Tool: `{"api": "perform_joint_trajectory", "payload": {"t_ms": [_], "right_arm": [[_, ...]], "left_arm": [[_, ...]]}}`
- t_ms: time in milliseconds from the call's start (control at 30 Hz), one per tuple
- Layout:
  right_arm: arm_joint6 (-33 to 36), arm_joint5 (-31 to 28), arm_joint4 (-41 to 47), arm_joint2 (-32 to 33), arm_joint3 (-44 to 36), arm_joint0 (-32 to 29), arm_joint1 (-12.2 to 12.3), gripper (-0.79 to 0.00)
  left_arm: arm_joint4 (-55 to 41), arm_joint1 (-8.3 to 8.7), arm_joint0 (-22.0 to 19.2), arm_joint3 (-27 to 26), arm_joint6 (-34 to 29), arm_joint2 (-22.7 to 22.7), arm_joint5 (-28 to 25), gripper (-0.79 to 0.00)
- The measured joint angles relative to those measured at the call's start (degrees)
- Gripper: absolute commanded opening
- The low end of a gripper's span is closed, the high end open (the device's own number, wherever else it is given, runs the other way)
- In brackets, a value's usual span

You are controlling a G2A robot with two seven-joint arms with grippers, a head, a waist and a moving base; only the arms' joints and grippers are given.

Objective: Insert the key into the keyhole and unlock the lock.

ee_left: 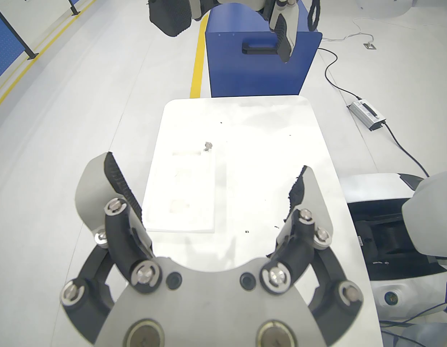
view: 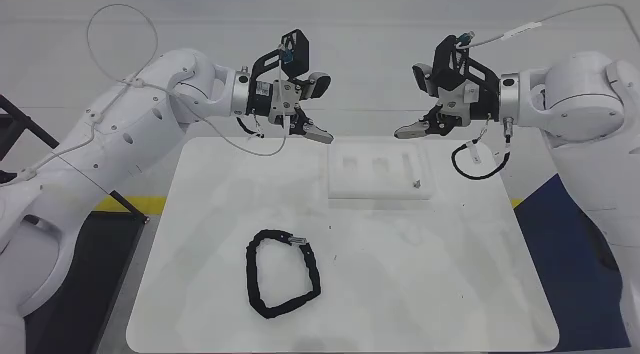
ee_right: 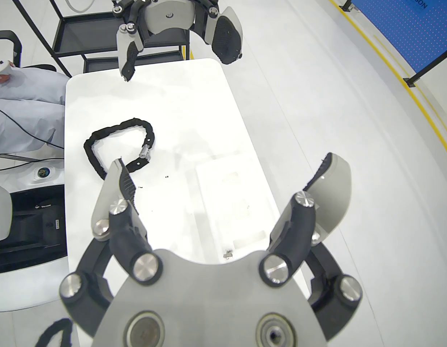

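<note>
We can't make out which way key (view: 416,183) points: tiny speck on white tray (view: 380,176) at desk (view: 450,284) far edge, toward tray's right end. Keyhole too small for us to see. Chain lock (view: 283,274) lies looped, left of desk centre, with its metal end on loop's far side. Left gripper (view: 321,109) and right gripper (view: 415,104) hang over far edge, both with jaws spread.

Pale grey glossy floor (view: 400,14), yellow floor line (ee_left: 198,59) running across it, white round-cornered table (view: 400,284), blue cabinet (ee_left: 259,73) with a black handle beyond the table, blue partition panels (ee_right: 400,12) on black feet, black metal shelving (ee_right: 64,37), power adapter (ee_left: 366,114) on a black cable, bright even light.
</note>
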Motion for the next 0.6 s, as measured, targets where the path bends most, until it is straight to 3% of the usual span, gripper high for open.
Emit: {"api": "perform_joint_trajectory", "payload": {"t_ms": [367,600], "right_arm": [[-0.01,0.01,0.00,0.00,0.01,-0.02,0.00,0.000],[-3.53,3.39,-2.31,-0.82,2.99,-2.47,-0.09,0.000]], "left_arm": [[0.00,0.00,0.00,0.00,0.00,0.00,0.00,0.000],[0.00,0.00,0.00,0.00,0.00,0.00,0.00,0.000]]}}
